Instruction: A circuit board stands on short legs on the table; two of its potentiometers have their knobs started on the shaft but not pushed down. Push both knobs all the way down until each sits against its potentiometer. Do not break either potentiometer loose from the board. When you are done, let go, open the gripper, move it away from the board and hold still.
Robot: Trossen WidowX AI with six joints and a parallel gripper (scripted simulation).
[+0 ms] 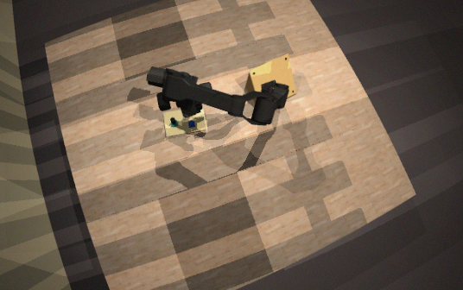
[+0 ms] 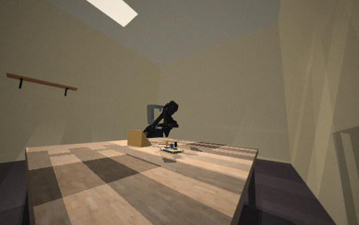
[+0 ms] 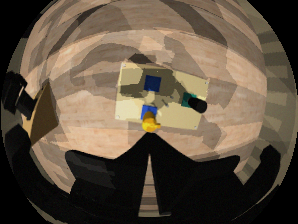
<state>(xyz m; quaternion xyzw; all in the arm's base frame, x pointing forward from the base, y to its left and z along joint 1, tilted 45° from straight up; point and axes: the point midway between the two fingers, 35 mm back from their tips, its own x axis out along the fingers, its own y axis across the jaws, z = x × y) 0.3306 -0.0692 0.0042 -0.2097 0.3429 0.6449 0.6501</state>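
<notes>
The pale yellow circuit board [image 1: 172, 131] [image 2: 173, 151] [image 3: 132, 84] stands on the wooden table. It carries a yellow knob [image 2: 166, 142] [image 3: 150, 123] on a blue potentiometer [image 3: 149, 110], a black knob [image 1: 173, 121] [image 2: 175, 144] [image 3: 197, 104] on a teal part, and another blue potentiometer [image 1: 191, 124] [image 3: 153, 82]. My gripper [image 1: 189, 113] [image 2: 167, 133] [image 3: 149, 136] is shut and empty. It hangs above the board, its fingertips just short of the yellow knob in the wrist view. In the top view the arm hides the yellow knob.
A tan wedge-shaped block [image 1: 276, 72] [image 2: 137, 138] [image 3: 43, 119] stands by the arm's base [image 1: 265, 105], behind the board. The arm's long link [image 1: 220, 100] spans from the base to the board. A shelf [image 2: 40, 82] hangs on the left wall.
</notes>
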